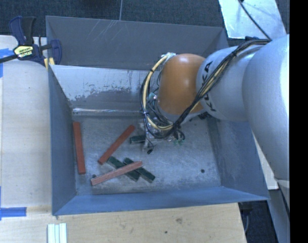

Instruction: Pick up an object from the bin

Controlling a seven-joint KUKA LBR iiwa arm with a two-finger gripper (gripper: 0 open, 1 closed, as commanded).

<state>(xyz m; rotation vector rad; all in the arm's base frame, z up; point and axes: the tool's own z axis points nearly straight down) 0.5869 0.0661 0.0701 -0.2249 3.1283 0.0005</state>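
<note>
My gripper (149, 143) hangs low over the middle of the bin floor, under the orange dome on the wrist. Its tip is just right of the upper end of a slanted red-brown stick (117, 144). A short dark green piece (137, 139) lies right against the gripper's left side; whether it is gripped is unclear. Below them, another red-brown stick (117, 173) lies across a couple of dark green sticks (135, 170).
A third red-brown stick (79, 148) lies lengthwise along the bin's left wall. The arm and its cable loops cover the right rear of the bin. Bare floor shows to the right of the gripper, toward the front right corner.
</note>
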